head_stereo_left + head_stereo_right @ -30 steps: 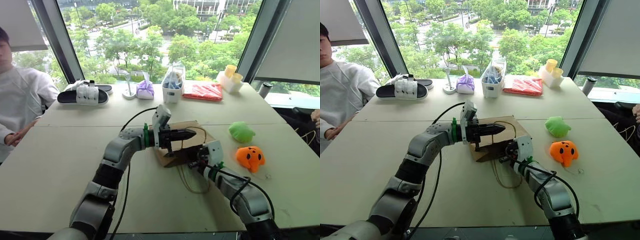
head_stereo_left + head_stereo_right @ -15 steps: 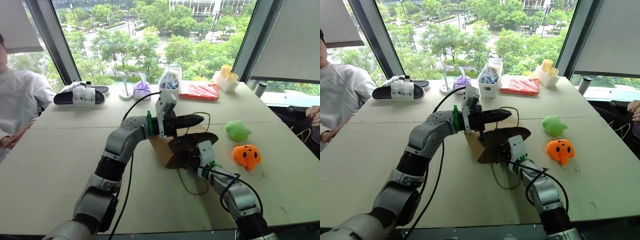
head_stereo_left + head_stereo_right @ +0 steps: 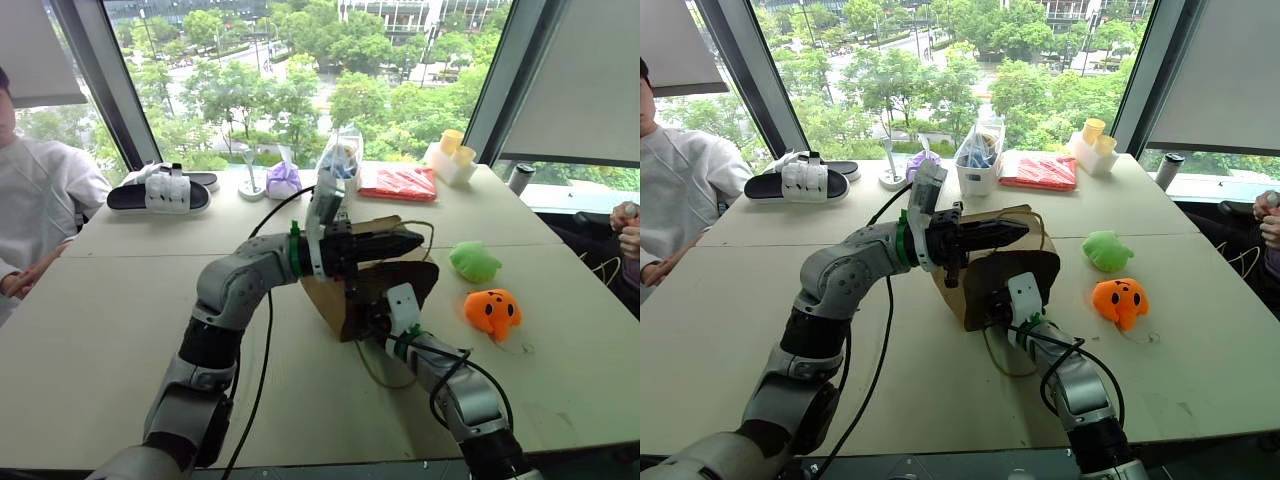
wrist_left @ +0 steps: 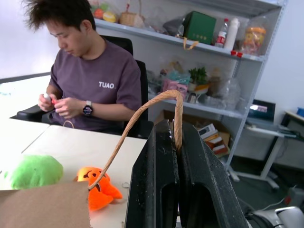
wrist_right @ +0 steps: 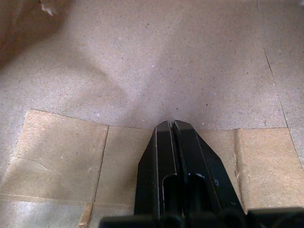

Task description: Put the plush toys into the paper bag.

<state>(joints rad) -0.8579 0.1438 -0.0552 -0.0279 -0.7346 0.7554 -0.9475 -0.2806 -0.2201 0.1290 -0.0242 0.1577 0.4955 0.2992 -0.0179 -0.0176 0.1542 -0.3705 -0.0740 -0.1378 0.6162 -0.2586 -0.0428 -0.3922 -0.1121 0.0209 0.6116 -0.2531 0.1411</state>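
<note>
Standing the paper bag (image 3: 985, 270) open: right gripper (image 5: 172, 124), fingers pressed together, inside against its base; left gripper (image 4: 176, 142) pinching the twine handle (image 4: 142, 111). Next: fetch the green (image 3: 1103, 250) and orange (image 3: 1120, 301) plush toys beyond.

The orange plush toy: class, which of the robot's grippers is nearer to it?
Right, narrowly. The right gripper, shut inside the paper bag, sits low beside the orange plush toy. The left gripper, shut on the bag's twine handle, is raised above the table.
</note>
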